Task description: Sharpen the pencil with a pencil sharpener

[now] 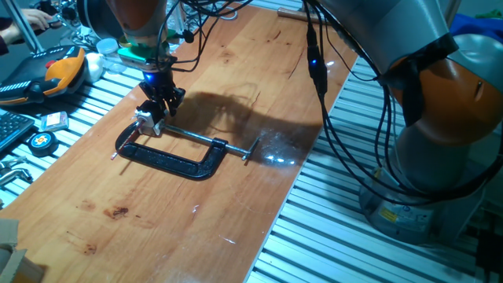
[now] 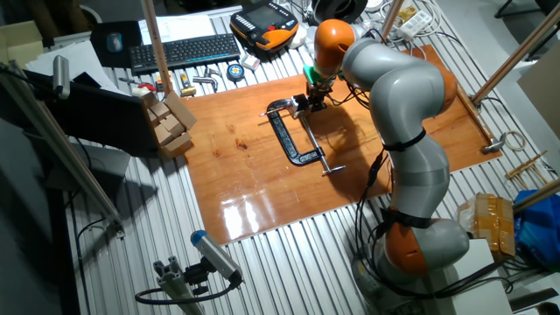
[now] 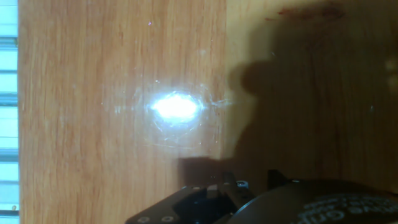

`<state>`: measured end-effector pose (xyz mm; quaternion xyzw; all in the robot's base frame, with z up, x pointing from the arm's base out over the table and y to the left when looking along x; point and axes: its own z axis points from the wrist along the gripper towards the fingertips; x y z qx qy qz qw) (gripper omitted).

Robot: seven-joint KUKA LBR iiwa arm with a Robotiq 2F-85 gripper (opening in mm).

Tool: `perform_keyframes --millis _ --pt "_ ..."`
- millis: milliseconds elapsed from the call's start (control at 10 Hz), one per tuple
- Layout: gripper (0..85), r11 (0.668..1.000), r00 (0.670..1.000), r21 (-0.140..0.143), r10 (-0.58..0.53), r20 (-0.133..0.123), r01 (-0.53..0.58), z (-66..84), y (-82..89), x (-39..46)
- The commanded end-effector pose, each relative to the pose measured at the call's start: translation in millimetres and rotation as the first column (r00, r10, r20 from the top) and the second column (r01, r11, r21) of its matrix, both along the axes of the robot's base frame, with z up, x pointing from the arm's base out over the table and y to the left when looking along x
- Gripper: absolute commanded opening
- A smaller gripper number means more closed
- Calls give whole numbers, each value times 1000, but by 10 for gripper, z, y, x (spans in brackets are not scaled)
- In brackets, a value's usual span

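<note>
In one fixed view my gripper (image 1: pixel 159 108) hangs low over the left end of the board, its dark fingers partly open. A short dark stick, the pencil (image 1: pixel 155 115), seems to jut sideways from the pencil sharpener (image 1: pixel 145 119), away from the gripper. The sharpener is a small silvery block at the fixed jaw of a black C-clamp (image 1: pixel 169 157). From the other fixed view the gripper (image 2: pixel 312 104) sits at the far end of the same clamp (image 2: pixel 291 140), and the sharpener is small but can be made out, while the pencil is too small to make out for certain. The hand view shows only bare wood, a glare spot and the hand's dark housing (image 3: pixel 261 202).
The clamp's steel screw rod (image 1: pixel 206 141) runs right to a T-handle (image 1: pixel 251 149). Tools, a tape measure (image 1: pixel 41 141) and an orange pendant (image 1: pixel 63 71) crowd the slatted table left of the board. Cables (image 1: pixel 318 71) hang over the board's right edge. Cardboard boxes (image 2: pixel 171 122) stand beside the board.
</note>
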<state>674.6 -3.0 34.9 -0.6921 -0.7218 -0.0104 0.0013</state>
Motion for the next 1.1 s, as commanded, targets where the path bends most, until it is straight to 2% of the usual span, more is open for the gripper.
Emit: perform_keyframes --millis 0,300,400,800,900,1000 --pt "340 1000 1000 -2 1 2 -1 -3 -1 -5" --pt "340 1000 1000 2 3 3 -3 20 -8 -36" --pt "170 1000 1000 2 3 2 -3 25 -5 -44" --pt "170 1000 1000 3 11 0 -11 32 -11 -65" --pt "0 1000 1000 3 14 0 -14 40 -12 -67" --pt "0 1000 1000 3 18 2 -18 51 -12 -68"
